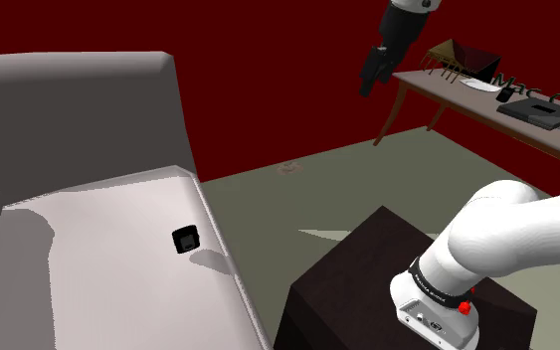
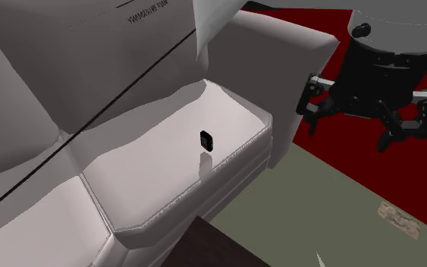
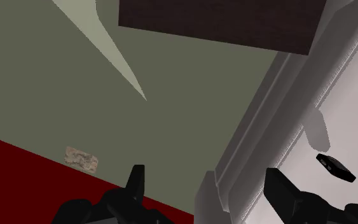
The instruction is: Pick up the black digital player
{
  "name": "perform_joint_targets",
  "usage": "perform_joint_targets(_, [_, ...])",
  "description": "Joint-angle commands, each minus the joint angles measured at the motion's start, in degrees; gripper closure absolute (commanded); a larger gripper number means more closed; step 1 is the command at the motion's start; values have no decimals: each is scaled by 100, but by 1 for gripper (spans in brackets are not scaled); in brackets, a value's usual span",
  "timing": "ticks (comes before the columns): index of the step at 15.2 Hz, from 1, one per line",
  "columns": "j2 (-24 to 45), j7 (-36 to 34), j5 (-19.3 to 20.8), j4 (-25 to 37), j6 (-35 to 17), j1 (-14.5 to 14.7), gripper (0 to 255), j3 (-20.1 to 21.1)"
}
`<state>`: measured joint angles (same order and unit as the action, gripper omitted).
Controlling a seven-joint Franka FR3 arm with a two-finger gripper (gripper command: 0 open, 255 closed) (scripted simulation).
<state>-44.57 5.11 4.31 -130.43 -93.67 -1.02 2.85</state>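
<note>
The black digital player (image 1: 186, 239) is a small dark box with a little screen. It sits on the pale grey sofa seat (image 1: 89, 268), near the seat's front edge. In the second exterior view the player (image 2: 206, 139) stands on the end cushion by the sofa's armrest (image 2: 280, 53). My black gripper (image 1: 370, 80) hangs high in the air over the floor, well away from the sofa. In the wrist view the gripper (image 3: 209, 191) is open with nothing between its fingers (image 3: 135, 181), and the player (image 3: 335, 167) lies beyond the outer side of one finger. The gripper (image 2: 371, 125) also looms large in the second exterior view.
My dark brown stand (image 1: 397, 273) is beside the sofa's front edge. A wooden table (image 1: 466, 104) with several dark items stands at the back of the shoulder view's right, against a red wall. A small mottled patch (image 3: 82, 159) lies on the olive floor (image 3: 56, 76).
</note>
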Motion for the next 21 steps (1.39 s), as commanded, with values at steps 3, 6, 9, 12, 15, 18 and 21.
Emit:
perform_joint_targets(3, [120,-220,-110,-167,-237,49,0,168])
perform_joint_targets(6, [353,-545,-269,-370,-603,122,0,425])
perform_joint_targets(9, [651,-867,-412,-512,-980,190,0,688])
perform_joint_targets(12, [1013,-1191,-531,-592,-1363,253,0,951])
perform_joint_targets(15, [1435,-1518,-615,-609,-1746,302,0,1218])
perform_joint_targets(18, [1913,-1856,-653,-560,-2121,336,0,1486])
perform_joint_targets(21, [2443,-2211,-630,-447,-2481,353,0,1751])
